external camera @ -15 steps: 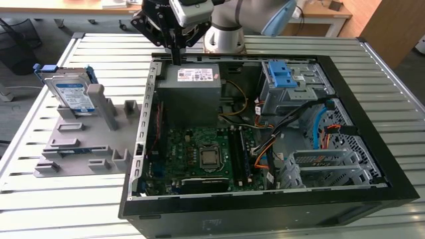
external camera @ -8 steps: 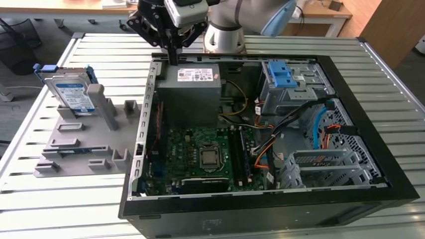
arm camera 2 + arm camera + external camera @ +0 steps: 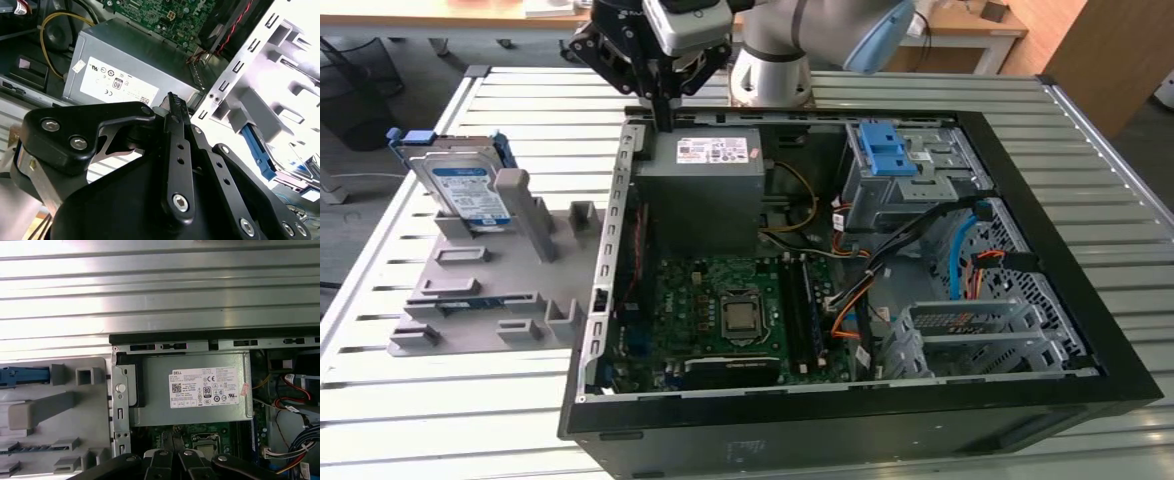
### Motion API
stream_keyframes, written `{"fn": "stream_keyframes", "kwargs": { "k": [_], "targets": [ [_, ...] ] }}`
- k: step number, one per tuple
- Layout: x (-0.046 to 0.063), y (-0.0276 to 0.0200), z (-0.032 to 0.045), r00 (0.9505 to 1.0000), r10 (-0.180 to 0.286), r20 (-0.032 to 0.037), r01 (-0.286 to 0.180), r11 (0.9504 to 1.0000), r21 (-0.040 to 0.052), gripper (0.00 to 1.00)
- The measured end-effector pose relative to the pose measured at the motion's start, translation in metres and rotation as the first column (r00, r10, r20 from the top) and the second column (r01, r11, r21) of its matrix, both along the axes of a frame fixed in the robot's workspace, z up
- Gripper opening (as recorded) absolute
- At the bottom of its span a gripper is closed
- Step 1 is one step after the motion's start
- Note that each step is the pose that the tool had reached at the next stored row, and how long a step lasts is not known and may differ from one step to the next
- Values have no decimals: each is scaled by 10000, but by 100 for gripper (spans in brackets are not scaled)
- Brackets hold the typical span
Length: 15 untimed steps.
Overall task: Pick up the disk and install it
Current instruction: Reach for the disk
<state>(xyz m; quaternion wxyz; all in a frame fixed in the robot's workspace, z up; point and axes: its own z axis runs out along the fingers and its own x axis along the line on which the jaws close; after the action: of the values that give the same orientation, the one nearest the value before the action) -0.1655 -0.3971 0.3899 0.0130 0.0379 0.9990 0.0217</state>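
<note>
Black claw (image 3: pixel 664 120) is hovering, fully closed (gripping nothing), above the grey metal power-supply box (image 3: pixel 707 190); the silver blue-framed disk (image 3: pixel 464 186), well apart from it, is awaiting a wide-open, square approach.

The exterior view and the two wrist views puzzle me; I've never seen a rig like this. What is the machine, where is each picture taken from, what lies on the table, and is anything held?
The machine is a robot arm ending in a black hand. The exterior view comes from a camera off the arm, looking down on a slatted metal table. The two wrist views come from cameras riding on the arm, so they look past the hand at what is below it. On the table lie an open computer case and, at the exterior view's left, a grey holder with the disk propped on it. The hand hangs above the grey power supply box inside the case, shut and holding nothing.
</note>
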Motion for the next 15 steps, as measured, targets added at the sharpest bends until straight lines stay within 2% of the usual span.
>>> {"fn": "stream_keyframes", "kwargs": {
  "k": [15],
  "targets": [
    [-88, 5, -9, 10000, 1, -7, -1, 10000, 0, 11]
  ]
}}
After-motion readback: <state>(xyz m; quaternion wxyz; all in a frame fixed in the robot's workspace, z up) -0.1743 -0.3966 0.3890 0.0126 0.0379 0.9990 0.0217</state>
